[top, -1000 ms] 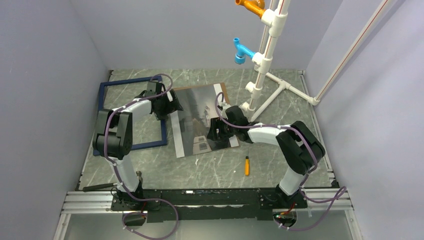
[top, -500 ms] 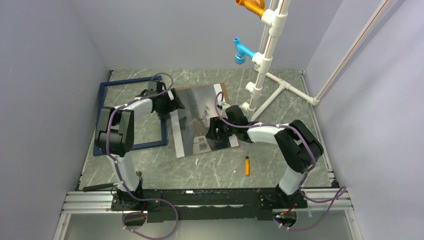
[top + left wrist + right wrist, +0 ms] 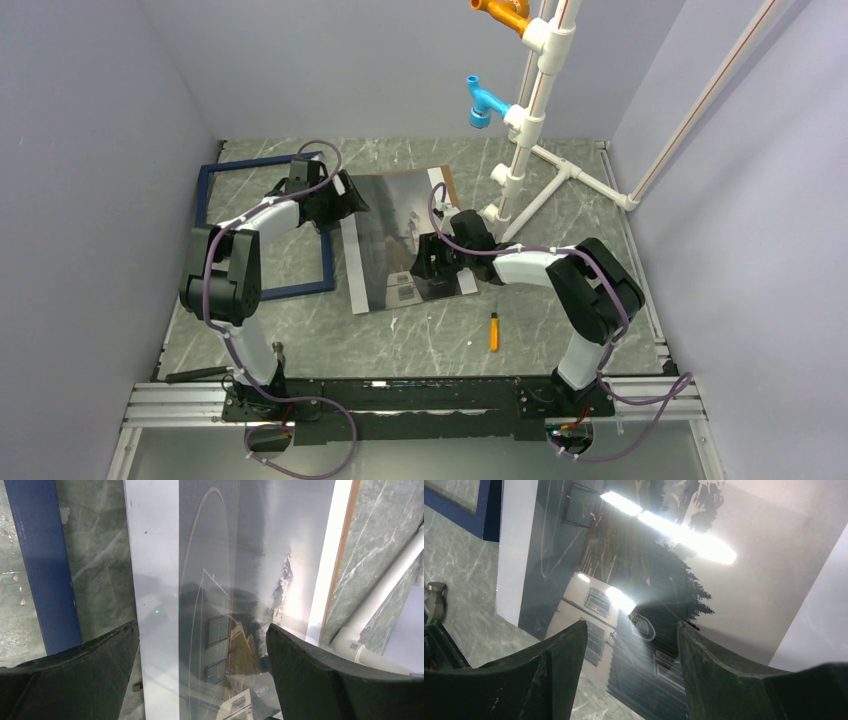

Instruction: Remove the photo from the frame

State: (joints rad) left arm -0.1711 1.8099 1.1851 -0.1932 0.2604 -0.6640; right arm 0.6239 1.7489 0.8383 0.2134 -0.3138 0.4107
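Note:
The photo (image 3: 395,235), a greyish print with white strips on brown board, lies flat mid-table, separate from the frame. The navy blue frame (image 3: 265,292) lies to its left, with bare table showing inside it. My left gripper (image 3: 350,200) is open over the photo's far left corner; in the left wrist view the photo (image 3: 240,580) fills the gap between the fingers (image 3: 85,655) and the frame's bar (image 3: 45,565) runs along the left. My right gripper (image 3: 425,262) is open and empty over the photo's near right part, and the photo (image 3: 704,555) shows there too.
A white pipe stand (image 3: 530,120) with blue (image 3: 485,100) and orange (image 3: 505,14) fittings rises at the back right, its base close to the photo's right edge. A small orange tool (image 3: 493,331) lies near the front. Grey walls enclose three sides.
My left gripper has moved a little up and farther back along the photo's left edge. The right gripper, photo and frame have stayed in place.

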